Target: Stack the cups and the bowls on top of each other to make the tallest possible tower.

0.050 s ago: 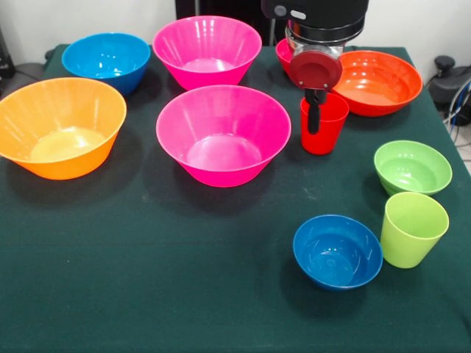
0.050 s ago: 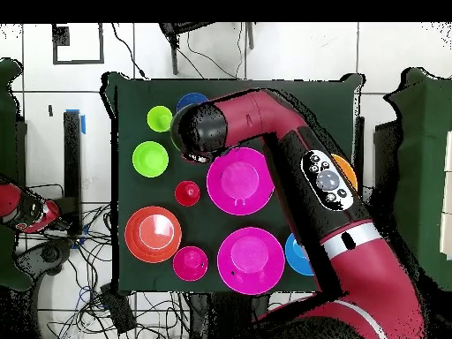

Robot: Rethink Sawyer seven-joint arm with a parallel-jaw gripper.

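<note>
The claw (image 1: pixel 315 118) hangs in the air in front of the red cup (image 1: pixel 324 125); it does not grip the cup. The wide red-orange bowl (image 1: pixel 377 81) sits just behind on the green counter (image 1: pixel 184 272). No tower stands. No readable writing.

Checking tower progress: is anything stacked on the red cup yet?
No: in the front view the red cup stands alone on the table, with only the gripper in the air in front of it.
</note>
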